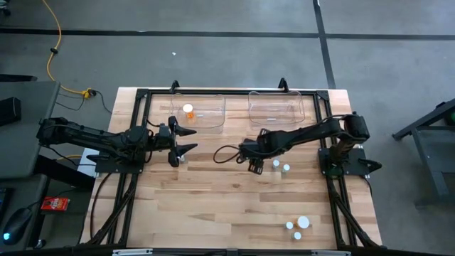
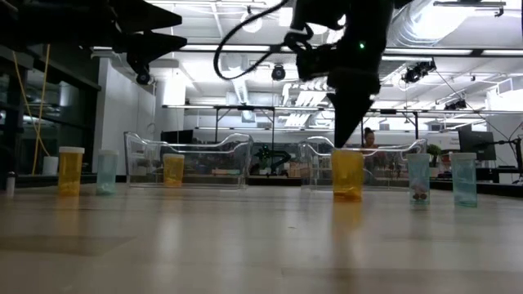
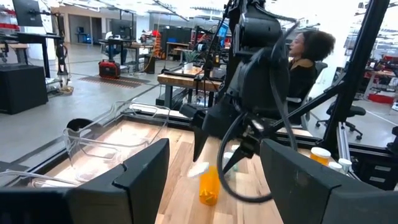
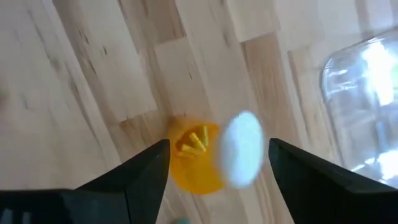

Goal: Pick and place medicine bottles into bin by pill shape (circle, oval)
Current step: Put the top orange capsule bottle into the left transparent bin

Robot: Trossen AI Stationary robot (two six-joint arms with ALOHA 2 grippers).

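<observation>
An orange medicine bottle (image 4: 193,155) with a white cap (image 4: 242,149) stands on the wooden table between the fingers of my right gripper (image 4: 219,146). The gripper is open and points steeply down at it near the table's middle (image 1: 254,163). In the right wrist view a gap shows on each side of the bottle. The low view shows the same bottle (image 2: 347,173) under the dark fingers. My left gripper (image 1: 193,140) waits open at the left, level, with nothing between its fingers. Another orange bottle (image 1: 188,110) sits inside the left clear bin (image 1: 213,126).
A second clear bin (image 1: 298,117) stands at the back, just right of the middle. Two small bottles (image 1: 281,166) stand just right of my right gripper, one pale bottle (image 1: 182,159) stands beside my left gripper, and three more (image 1: 298,226) sit near the front right corner. A black frame borders the table.
</observation>
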